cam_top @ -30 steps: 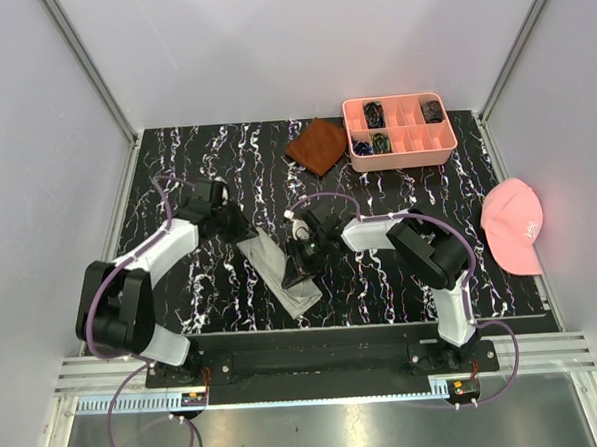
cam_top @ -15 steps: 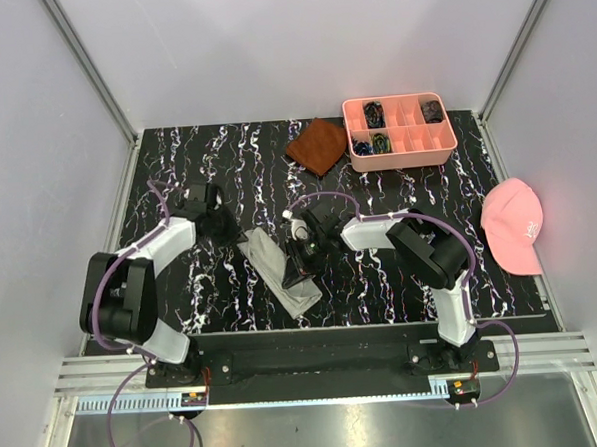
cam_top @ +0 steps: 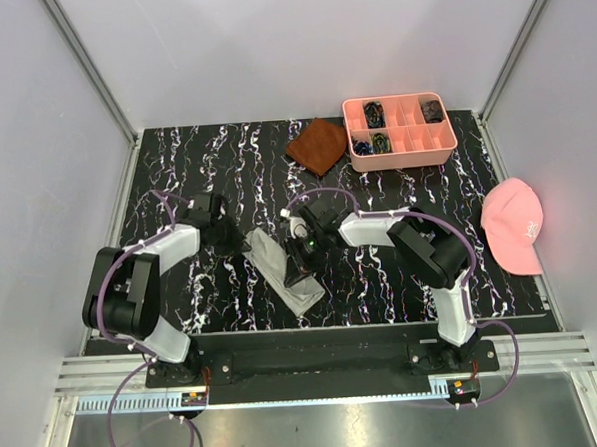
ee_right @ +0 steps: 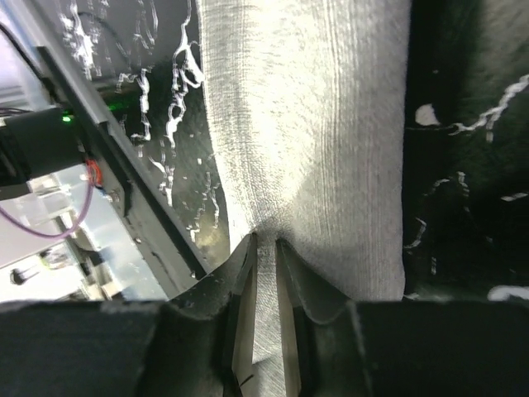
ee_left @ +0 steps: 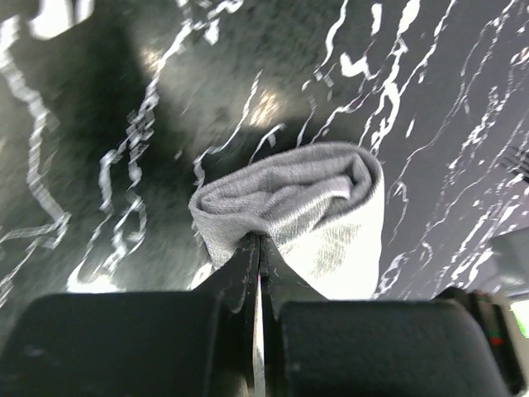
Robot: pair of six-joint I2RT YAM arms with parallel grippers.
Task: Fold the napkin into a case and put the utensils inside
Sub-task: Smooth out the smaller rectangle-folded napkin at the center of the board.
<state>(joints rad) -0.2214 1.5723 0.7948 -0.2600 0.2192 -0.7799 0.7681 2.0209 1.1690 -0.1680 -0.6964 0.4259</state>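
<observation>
The light grey napkin (cam_top: 284, 272) lies as a narrow layered strip, the case, running diagonally across the middle of the table. My left gripper (cam_top: 241, 243) is at its far left end. In the left wrist view its jaws (ee_left: 259, 241) are shut, with the bunched edge of the napkin (ee_left: 306, 207) pinched at their tips. My right gripper (cam_top: 302, 253) sits over the strip's right side. In the right wrist view it (ee_right: 264, 241) is closed on a fold of the napkin (ee_right: 314, 124). The utensils are hidden or out of view.
A rust-brown cloth (cam_top: 317, 145) and a pink compartment tray (cam_top: 400, 154) sit at the back of the table. A pink cap (cam_top: 514, 225) lies at the right edge. The black front rail (ee_right: 107, 174) runs close to the strip's near end.
My left gripper has come down at the napkin's far end and closed on its edge. The right gripper has kept its pinch and hardly moved.
</observation>
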